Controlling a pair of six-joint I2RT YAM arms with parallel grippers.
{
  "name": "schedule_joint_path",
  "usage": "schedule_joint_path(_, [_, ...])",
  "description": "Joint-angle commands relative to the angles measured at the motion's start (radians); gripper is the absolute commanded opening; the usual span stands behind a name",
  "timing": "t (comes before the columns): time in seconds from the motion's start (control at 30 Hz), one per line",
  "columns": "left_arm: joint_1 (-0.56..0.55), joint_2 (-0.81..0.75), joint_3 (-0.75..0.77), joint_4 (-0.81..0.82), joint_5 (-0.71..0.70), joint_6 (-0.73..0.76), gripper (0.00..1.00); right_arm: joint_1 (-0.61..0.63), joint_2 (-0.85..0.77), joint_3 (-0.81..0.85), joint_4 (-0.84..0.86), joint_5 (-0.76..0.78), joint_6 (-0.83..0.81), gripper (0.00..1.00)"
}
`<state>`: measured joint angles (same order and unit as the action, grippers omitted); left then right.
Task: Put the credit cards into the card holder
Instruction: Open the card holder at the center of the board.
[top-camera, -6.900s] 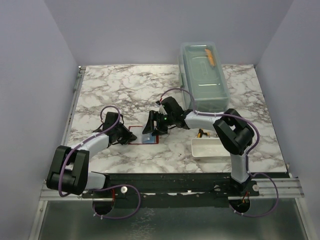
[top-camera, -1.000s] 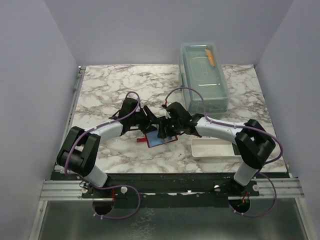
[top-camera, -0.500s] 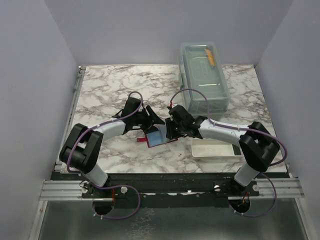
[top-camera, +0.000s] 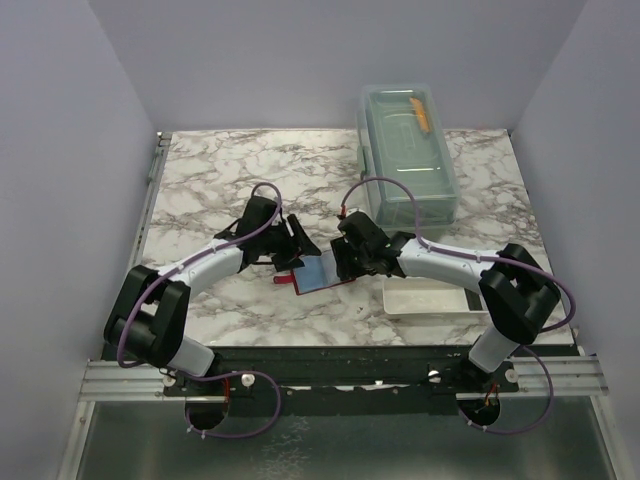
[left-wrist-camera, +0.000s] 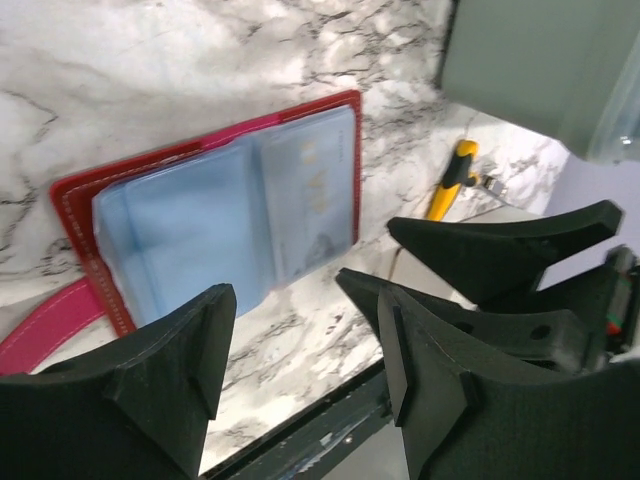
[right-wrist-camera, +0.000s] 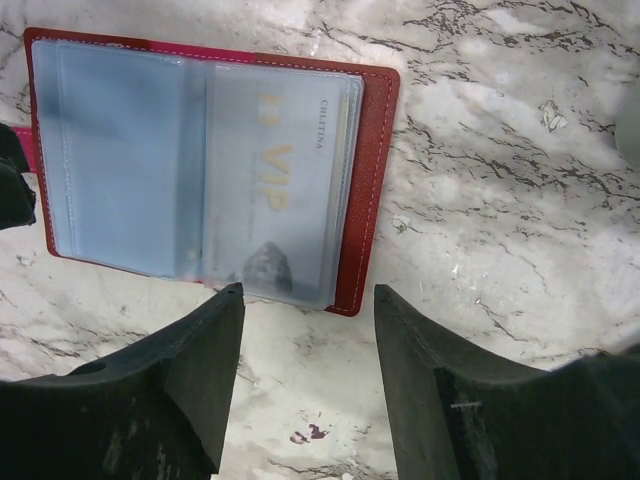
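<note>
The card holder (top-camera: 318, 273) lies open on the marble table, red with clear blue sleeves; it also shows in the left wrist view (left-wrist-camera: 215, 215) and the right wrist view (right-wrist-camera: 375, 190). A pale credit card (right-wrist-camera: 275, 180) marked VIP sits inside its right-hand sleeve, the same card (left-wrist-camera: 312, 195) showing from the left wrist. My left gripper (top-camera: 296, 246) hovers at the holder's left side, open and empty (left-wrist-camera: 288, 300). On the holder's right edge, my right gripper (top-camera: 346, 262) is open too, with bare marble between its fingers (right-wrist-camera: 308, 300).
A white tray (top-camera: 425, 297) sits right of the holder, under the right arm. A large clear lidded box (top-camera: 408, 150) stands at the back right. A yellow-handled tool (left-wrist-camera: 450, 175) lies between holder and tray. The holder's pink strap (left-wrist-camera: 40, 335) trails leftward.
The holder's sleeve page, lifted half a second ago, now lies flatter. The right gripper's jaws have narrowed and come off the holder. The left gripper has shifted slightly.
</note>
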<state>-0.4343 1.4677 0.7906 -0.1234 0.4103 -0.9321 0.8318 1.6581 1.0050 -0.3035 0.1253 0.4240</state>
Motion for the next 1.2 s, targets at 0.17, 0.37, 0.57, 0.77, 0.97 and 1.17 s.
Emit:
schedule_joint_path(0.17, [-0.005,-0.049,-0.044,-0.138,-0.107,0.079,0.61,0.005,0.039,0.064,0.023,-0.053,-0.021,0.74])
schedule_joint_path(0.37, [-0.004,-0.122,-0.09,-0.148,-0.155,0.066,0.6,0.006,0.097,0.102,0.018,-0.055,-0.017,0.77])
schedule_joint_path(0.57, [-0.005,-0.137,-0.116,-0.161,-0.164,0.052,0.6,0.013,0.152,0.126,-0.001,-0.024,-0.005,0.79])
schedule_joint_path(0.77, [-0.003,-0.171,-0.123,-0.162,-0.185,0.056,0.6,0.015,0.181,0.134,-0.019,0.003,0.006,0.69])
schedule_joint_path(0.97, [0.0,-0.166,-0.128,-0.162,-0.18,0.062,0.6,0.015,0.177,0.134,-0.015,-0.004,0.017,0.53])
schedule_joint_path(1.17, [0.003,-0.17,-0.131,-0.162,-0.181,0.067,0.6,0.015,0.188,0.142,-0.017,-0.01,0.016,0.48])
